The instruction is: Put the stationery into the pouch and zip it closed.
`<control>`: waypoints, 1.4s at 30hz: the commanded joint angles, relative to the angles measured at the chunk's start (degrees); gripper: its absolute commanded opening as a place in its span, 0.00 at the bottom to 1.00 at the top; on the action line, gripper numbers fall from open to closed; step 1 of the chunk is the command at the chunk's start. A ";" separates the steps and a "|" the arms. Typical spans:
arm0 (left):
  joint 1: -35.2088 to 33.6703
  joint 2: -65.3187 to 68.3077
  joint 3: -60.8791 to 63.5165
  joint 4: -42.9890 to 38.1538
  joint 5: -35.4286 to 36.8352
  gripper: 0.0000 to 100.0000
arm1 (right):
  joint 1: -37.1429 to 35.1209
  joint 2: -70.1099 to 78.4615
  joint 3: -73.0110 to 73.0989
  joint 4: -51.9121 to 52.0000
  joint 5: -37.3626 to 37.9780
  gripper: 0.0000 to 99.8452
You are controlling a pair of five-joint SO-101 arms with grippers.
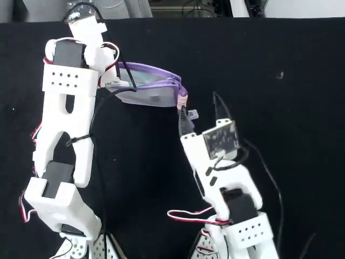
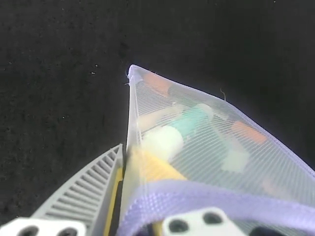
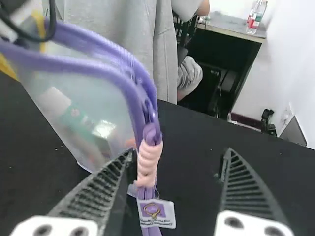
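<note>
Translucent pouch (image 1: 153,91) with purple zip edging, held over the far middle of the black table (image 1: 280,54), its long axis running left to right. The high view shows both arms at once: the left gripper (image 1: 121,83) at the pouch's left end, the right gripper (image 1: 199,108) just near of its right end. The left wrist view shows the contents through the mesh wall: stationery (image 2: 167,140) in white, teal and orange, bunched toward the gripped end; here the left gripper's ribbed finger (image 2: 88,191) and its partner are pressed together on the purple rim. The right wrist view shows the zip: the two purple edges lie apart along the mouth and meet at the right end, where a pink zip pull (image 3: 147,160) hangs against one finger of the right gripper (image 3: 179,162), whose jaws are spread wide, pinching nothing. Below the pull hangs a small white tag (image 3: 155,214) bearing a purple emblem; its print is too small to read.
</note>
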 commanded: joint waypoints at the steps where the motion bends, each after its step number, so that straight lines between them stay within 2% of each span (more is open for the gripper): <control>1: -1.10 -0.35 -0.57 -1.05 -0.53 0.03 | -2.11 -4.62 4.88 -5.71 0.35 0.26; 6: -0.66 -0.35 -0.57 -0.88 -0.53 0.03 | -3.96 -5.85 11.30 -13.54 5.45 0.26; 13: 3.30 -0.35 1.98 -1.14 -0.53 0.03 | -3.87 -1.36 12.26 -19.87 5.45 0.25; 20: 3.74 -0.35 2.24 -1.32 -0.35 0.03 | -3.16 12.35 4.26 -20.22 2.55 0.13; 26: 3.74 -0.35 2.24 -0.97 -0.26 0.03 | 1.14 28.88 -2.15 -27.43 1.93 0.12; 30: 3.65 -0.35 2.24 -0.97 -0.35 0.03 | 1.58 36.62 -5.85 -29.10 0.97 0.12; 36: 3.47 -0.35 2.24 -1.05 -0.44 0.03 | 1.67 36.88 -6.37 -29.27 0.97 0.12; 42: 3.47 -0.35 2.24 -1.23 -0.53 0.03 | 1.67 29.76 -2.51 -29.01 1.41 0.12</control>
